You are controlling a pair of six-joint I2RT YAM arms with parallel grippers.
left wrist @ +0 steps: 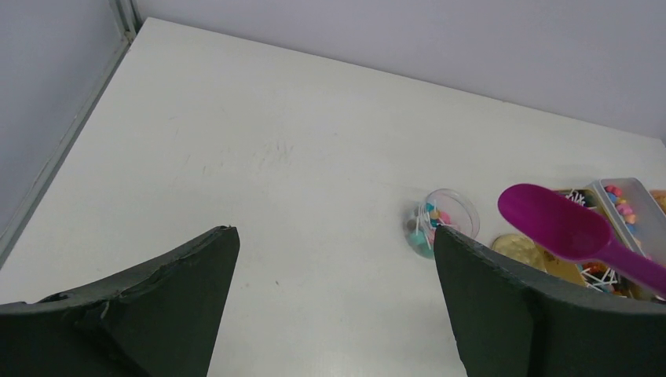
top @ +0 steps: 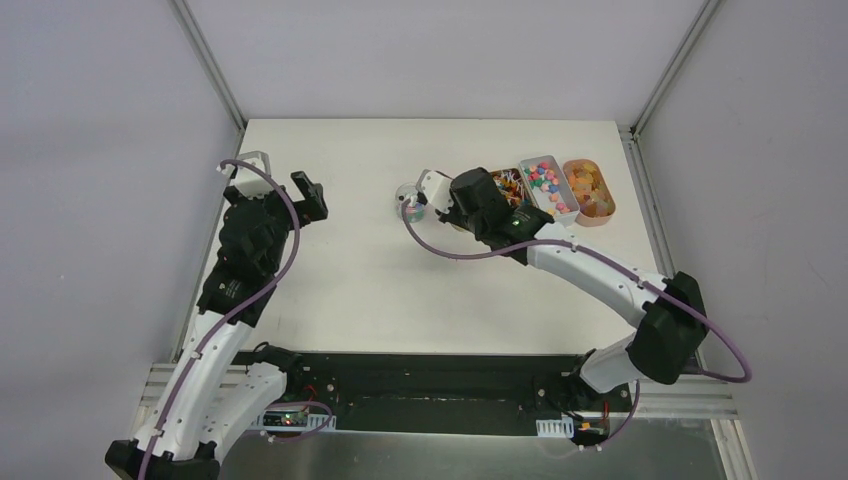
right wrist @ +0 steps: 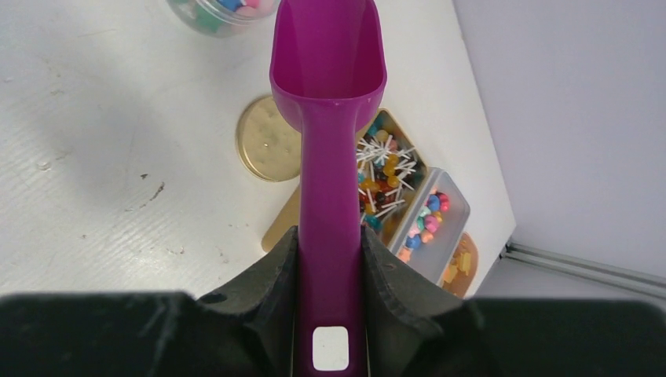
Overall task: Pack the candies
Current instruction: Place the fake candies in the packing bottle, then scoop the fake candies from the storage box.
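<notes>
My right gripper [right wrist: 330, 236] is shut on the handle of the purple scoop [right wrist: 328, 71], whose bowl is empty. The scoop's tip hovers just short of a small clear jar [right wrist: 224, 12] that holds teal, pink and yellow candies [left wrist: 428, 228]. More candies [right wrist: 428, 220] lie in a clear tray [top: 557, 204] at the back right. In the left wrist view the scoop [left wrist: 561, 224] hangs right of the jar [left wrist: 459, 208]. My left gripper [left wrist: 334, 236] is open and empty, well left of the jar [top: 408, 203].
A round gold lid [right wrist: 267, 149] lies flat beside the jar. A gold tray [right wrist: 415, 166] of stick lollipops and an orange tray [top: 588, 192] of yellow-orange pieces flank the clear tray. Grey walls close the table's back and sides.
</notes>
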